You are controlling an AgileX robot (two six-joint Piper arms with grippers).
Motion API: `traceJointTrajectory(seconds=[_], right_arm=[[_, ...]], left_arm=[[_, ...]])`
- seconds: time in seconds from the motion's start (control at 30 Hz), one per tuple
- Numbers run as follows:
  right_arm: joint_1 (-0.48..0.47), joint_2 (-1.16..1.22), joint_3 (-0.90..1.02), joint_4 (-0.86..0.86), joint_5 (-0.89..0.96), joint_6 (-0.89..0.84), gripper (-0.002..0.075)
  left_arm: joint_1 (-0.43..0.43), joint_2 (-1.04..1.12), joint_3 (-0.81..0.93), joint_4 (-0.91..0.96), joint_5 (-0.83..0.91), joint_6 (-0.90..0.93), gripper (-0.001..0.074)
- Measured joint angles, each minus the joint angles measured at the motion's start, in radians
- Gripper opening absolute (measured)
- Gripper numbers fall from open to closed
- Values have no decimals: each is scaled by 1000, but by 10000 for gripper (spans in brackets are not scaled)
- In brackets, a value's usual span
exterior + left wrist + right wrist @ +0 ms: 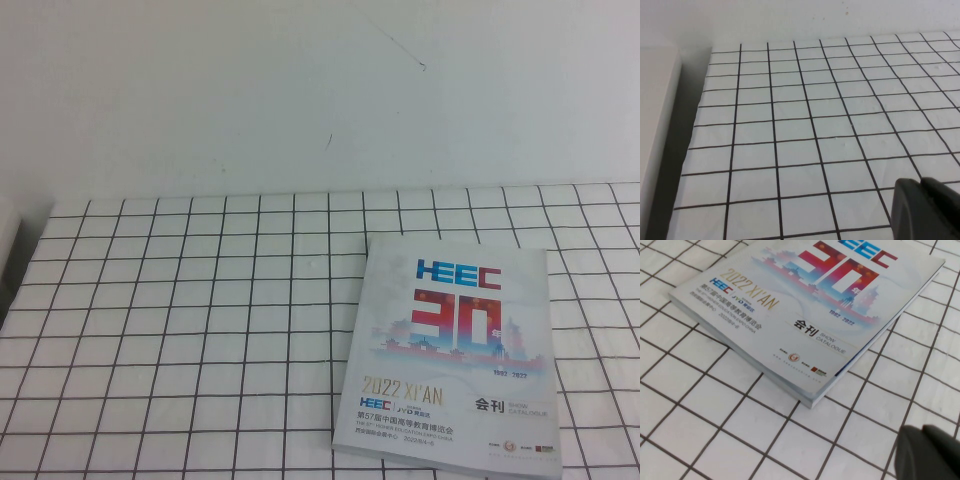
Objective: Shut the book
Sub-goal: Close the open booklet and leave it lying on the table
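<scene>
The book point(455, 355) lies flat on the gridded surface point(180, 330), toward the near right, cover up and pages together. By my reading the closing is already done, and the next move calls only for keeping both arms clear of the cover. The right gripper point(927, 452) hangs near the book's near right corner, apart from it, and the left gripper point(925, 210) is over bare grid well to the left. Only a dark edge of each shows, so I cannot tell whether either pair of jaws is open or closed.
</scene>
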Motion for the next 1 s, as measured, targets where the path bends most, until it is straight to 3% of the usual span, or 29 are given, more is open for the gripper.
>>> traceJointTrajectory(seconds=[0.77, 0.9, 1.0], right_arm=[[0, -5, 7, 0, 8, 0, -1], [-34, -46, 39, 7, -7, 0, -1], [-112, -105, 74, 7, -76, 0, -1]], left_arm=[[0, 0, -2, 2, 5, -6, -4], [0, 0, -2, 4, 5, -6, -4], [0, 0, -2, 4, 7, -1, -3]])
